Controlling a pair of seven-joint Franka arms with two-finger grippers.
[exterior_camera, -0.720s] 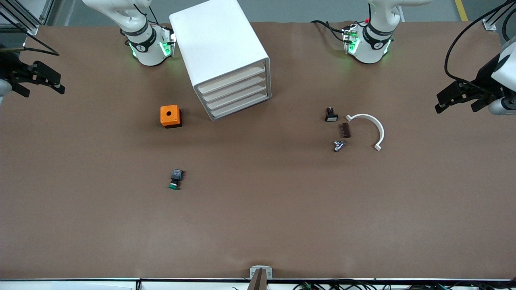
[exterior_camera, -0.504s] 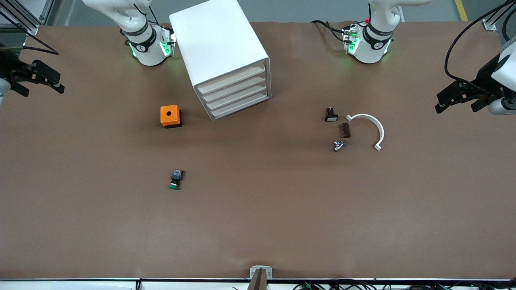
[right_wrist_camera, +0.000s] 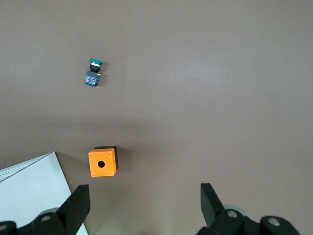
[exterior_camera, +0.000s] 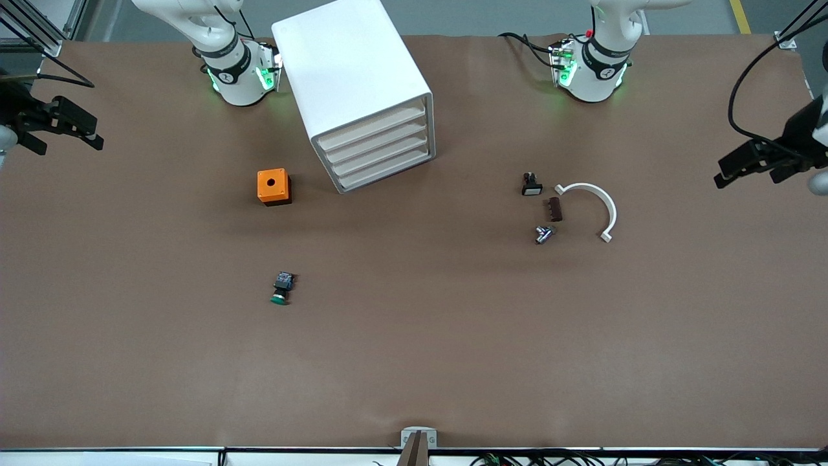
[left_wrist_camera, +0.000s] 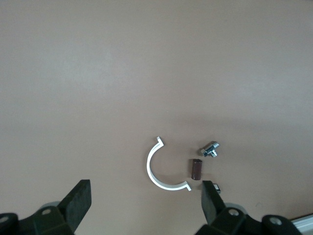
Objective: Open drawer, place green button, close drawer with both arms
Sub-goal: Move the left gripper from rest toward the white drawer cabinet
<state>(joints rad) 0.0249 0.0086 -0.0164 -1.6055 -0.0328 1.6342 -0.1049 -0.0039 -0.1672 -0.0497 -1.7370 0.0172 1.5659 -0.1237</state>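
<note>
The white cabinet (exterior_camera: pixel 352 77) stands near the right arm's base, and all four drawers (exterior_camera: pixel 378 150) are shut. The green-capped button (exterior_camera: pixel 281 288) lies on the brown table, nearer the front camera than the orange box (exterior_camera: pixel 273 186). It also shows in the right wrist view (right_wrist_camera: pixel 93 74). My right gripper (exterior_camera: pixel 70 146) hangs open and empty over the right arm's end of the table; in its own view (right_wrist_camera: pixel 145 200) the box (right_wrist_camera: pixel 102 161) lies ahead. My left gripper (exterior_camera: pixel 745 178) hangs open and empty over the left arm's end, as its own view (left_wrist_camera: pixel 145 198) shows.
Toward the left arm's end lie a white curved clamp (exterior_camera: pixel 592 206), a brown block (exterior_camera: pixel 554 209), a metal fitting (exterior_camera: pixel 543 233) and a small black-and-white part (exterior_camera: pixel 531 185). The left wrist view shows the clamp (left_wrist_camera: pixel 157 175), block (left_wrist_camera: pixel 196 169) and fitting (left_wrist_camera: pixel 210 148).
My left gripper has drifted outward toward the left arm's end of the table. The right gripper has barely moved. Nothing on the table has moved.
</note>
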